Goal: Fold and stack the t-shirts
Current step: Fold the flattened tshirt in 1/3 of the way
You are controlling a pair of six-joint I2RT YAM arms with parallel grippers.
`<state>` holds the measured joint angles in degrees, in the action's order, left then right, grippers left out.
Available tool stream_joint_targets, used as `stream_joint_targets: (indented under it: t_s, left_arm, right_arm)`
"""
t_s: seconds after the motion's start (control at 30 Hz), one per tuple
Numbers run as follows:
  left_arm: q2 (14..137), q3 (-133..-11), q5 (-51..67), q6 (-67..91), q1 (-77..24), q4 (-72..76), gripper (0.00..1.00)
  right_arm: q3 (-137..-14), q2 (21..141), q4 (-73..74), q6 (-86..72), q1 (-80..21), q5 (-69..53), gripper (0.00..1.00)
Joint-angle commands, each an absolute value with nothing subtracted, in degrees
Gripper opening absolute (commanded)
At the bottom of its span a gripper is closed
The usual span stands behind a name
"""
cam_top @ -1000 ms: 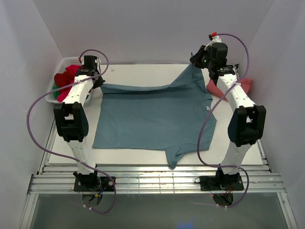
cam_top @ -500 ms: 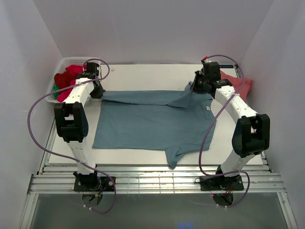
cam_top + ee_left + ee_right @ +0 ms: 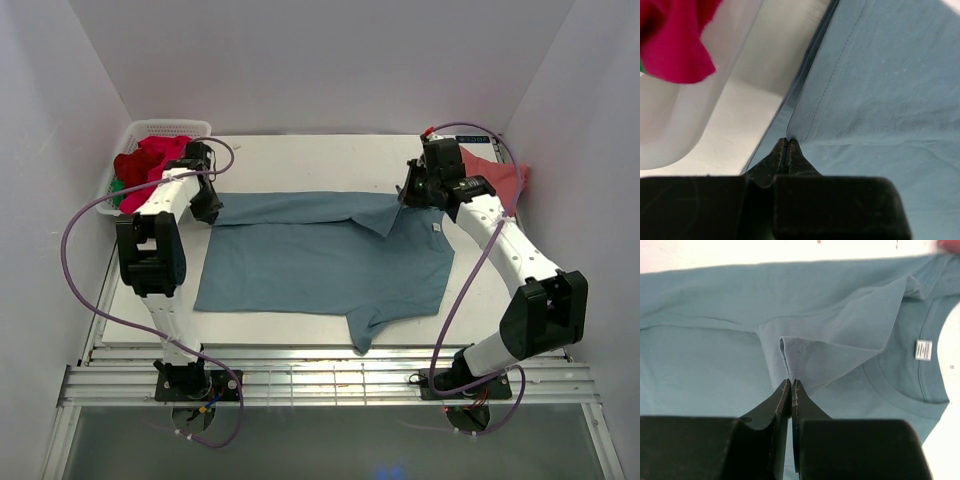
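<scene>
1. The teal t-shirt (image 3: pixel 320 265) lies spread across the middle of the worktop (image 3: pixel 300 150), collar to the right and hem to the left, with its far long side turned over towards the near edge as a strip of doubled cloth
2. The left gripper (image 3: pixel 208 205) sits at the far-left corner of that strip; the left wrist view shows its jaws pressed together on the hem corner, so the corner is pinched and can be carried with the fold
3. The right gripper (image 3: pixel 407 195) is at the far right, beside the collar; its jaws are clamped on the hem of the far sleeve (image 3: pixel 840 340), which bunches into a loose flap near the neck label (image 3: pixel 923 349)
4. Holding both ends of one side probably keeps the edge taut and straight while it is laid down, so this looks like the first lengthwise fold, early in the task
5. The near sleeve (image 3: pixel 362 335) sticks out towards the near edge, not yet folded
6. A red t-shirt (image 3: pixel 150 160) is heaped in the white basket (image 3: pixel 170 127) at the far left, likely waiting its turn, and a salmon-pink t-shirt (image 3: pixel 500 178) lies at the far right, behind the right arm
</scene>
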<state>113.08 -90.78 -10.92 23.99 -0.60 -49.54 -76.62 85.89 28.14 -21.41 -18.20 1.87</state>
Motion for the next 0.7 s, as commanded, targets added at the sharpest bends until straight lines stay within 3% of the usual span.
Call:
stream_joint_targets:
  t_s: [0.0, 0.07, 0.27, 0.3, 0.37, 0.4, 0.53, 0.67]
  left_arm:
    - [113.99, -90.09, -10.37, 22.77, -0.53, -51.68, 0.04]
    - [114.87, -89.65, -11.16, 22.5, -0.53, -52.21, 0.14]
    - [116.63, -90.17, -13.35, 22.06, -0.62, -53.09, 0.31]
    - [116.54, -90.44, -14.66, 22.23, -0.7, -53.17, 0.39]
    - [116.28, -90.88, -16.69, 22.33, -1.23, -53.26, 0.42]
    - [115.84, -91.23, -19.05, 22.5, -1.4, -53.52, 0.43]
    - [113.56, -93.33, -25.83, 23.9, -2.28, -53.61, 0.46]
    - [109.96, -96.5, -29.18, 26.28, -6.31, -51.34, 0.44]
  right_arm:
    - [-74.01, 83.76, 32.08, -22.67, -18.72, 3.95, 0.08]
    - [-71.56, 82.88, 32.87, -23.11, -18.9, 5.0, 0.08]
    - [-65.58, 83.93, 35.67, -23.73, -19.07, 8.96, 0.08]
    - [-64.96, 84.11, 35.86, -24.08, -19.07, 10.18, 0.08]
    - [-64.08, 84.64, 36.3, -24.61, -19.16, 11.16, 0.09]
    - [-63.9, 84.99, 37.17, -24.87, -19.25, 11.6, 0.11]
    - [-65.74, 84.64, 39.64, -24.09, -20.3, 11.95, 0.37]
    - [-68.11, 82.45, 38.24, -22.77, -21.27, 12.48, 0.51]
